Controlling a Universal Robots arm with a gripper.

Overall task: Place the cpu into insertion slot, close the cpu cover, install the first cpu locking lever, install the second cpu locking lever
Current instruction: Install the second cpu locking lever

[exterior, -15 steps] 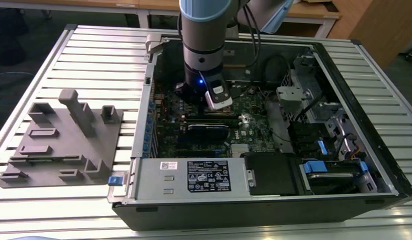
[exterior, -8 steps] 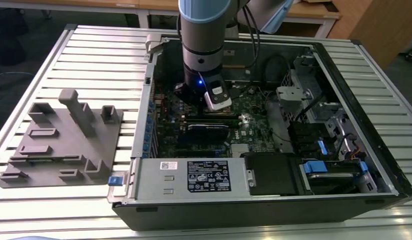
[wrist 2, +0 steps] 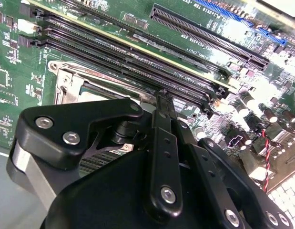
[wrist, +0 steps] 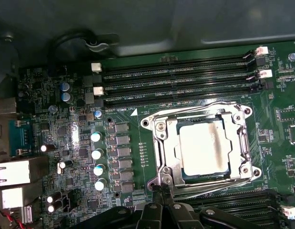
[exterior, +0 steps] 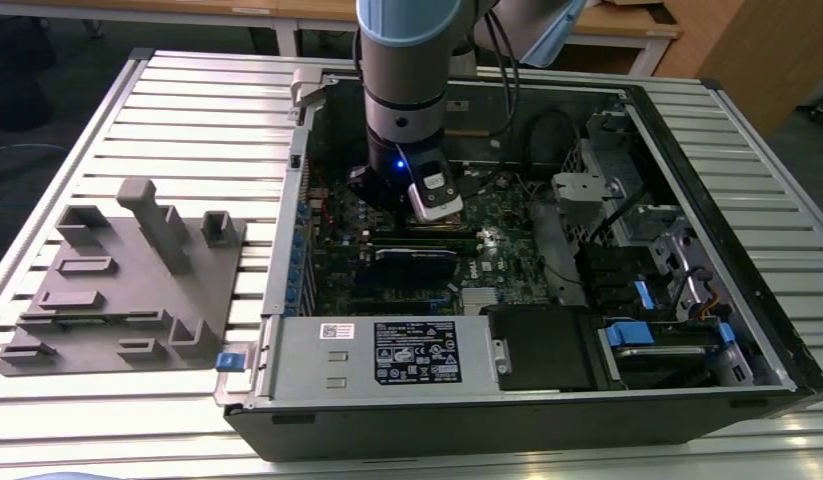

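The cpu, a pale silver square, lies in the insertion slot on the green motherboard. The cpu cover, a silvery frame, lies flat over it with the chip showing through its window. One thin wire locking lever runs along the socket's side nearest the gripper, and another along the opposite side. My gripper is shut, its black fingertips together at the socket's corner by the nearer lever's end. In the exterior view the arm reaches down into the open computer case.
Long black memory slots run beside the socket, with capacitors on another side. The case walls enclose the board. A power supply sits at the front. A grey fixture plate lies on the slatted table at the exterior view's left.
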